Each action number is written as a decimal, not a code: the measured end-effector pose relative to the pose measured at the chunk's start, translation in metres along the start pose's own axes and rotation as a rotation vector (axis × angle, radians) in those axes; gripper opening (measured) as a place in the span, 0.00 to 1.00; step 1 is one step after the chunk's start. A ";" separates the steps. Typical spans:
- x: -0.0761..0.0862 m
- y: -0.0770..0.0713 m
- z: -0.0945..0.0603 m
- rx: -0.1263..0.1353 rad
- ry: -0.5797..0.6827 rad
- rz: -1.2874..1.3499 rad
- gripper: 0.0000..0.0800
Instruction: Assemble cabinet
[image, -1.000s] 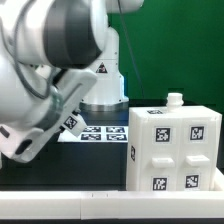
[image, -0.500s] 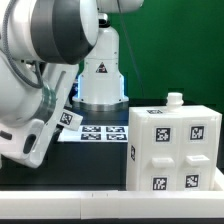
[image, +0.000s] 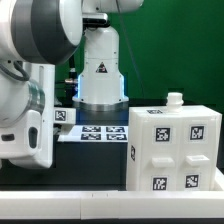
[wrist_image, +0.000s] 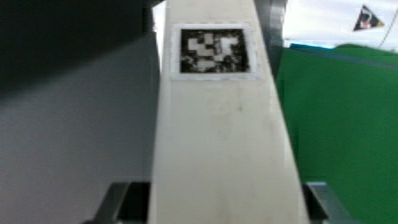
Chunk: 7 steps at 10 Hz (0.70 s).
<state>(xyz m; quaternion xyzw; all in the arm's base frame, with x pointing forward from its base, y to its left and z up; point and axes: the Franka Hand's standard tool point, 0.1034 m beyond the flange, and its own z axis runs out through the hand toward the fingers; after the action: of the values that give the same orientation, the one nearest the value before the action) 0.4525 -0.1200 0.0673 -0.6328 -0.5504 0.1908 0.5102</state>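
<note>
The cabinet (image: 172, 146) is a large white box with square black-and-white tags on its front and top. It stands at the exterior view's right with a small cylindrical knob (image: 174, 99) on its top. In the wrist view my gripper (wrist_image: 217, 206) is shut on a long flat white panel (wrist_image: 217, 120) with a tag (wrist_image: 214, 49) near its far end. A dark finger (wrist_image: 121, 200) shows on each side of the panel. In the exterior view my arm and hand (image: 28, 128) hang at the left, apart from the cabinet, and the fingertips are hard to make out.
The marker board (image: 95, 131) lies flat on the dark table between the arm's base (image: 100, 70) and the cabinet. A green backdrop (image: 170, 40) stands behind. A pale strip (image: 60, 207) runs along the table's front edge.
My hand has swung from a slant to nearly upright and moved toward the exterior view's left. The cabinet has not moved.
</note>
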 end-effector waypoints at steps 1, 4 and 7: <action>-0.004 -0.001 0.001 0.035 0.027 -0.058 0.36; -0.012 0.003 0.002 0.049 0.047 -0.047 0.36; -0.012 0.002 0.002 0.049 0.048 -0.046 0.36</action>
<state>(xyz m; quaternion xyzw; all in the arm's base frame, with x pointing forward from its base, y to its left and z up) 0.4483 -0.1299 0.0604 -0.6115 -0.5478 0.1773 0.5428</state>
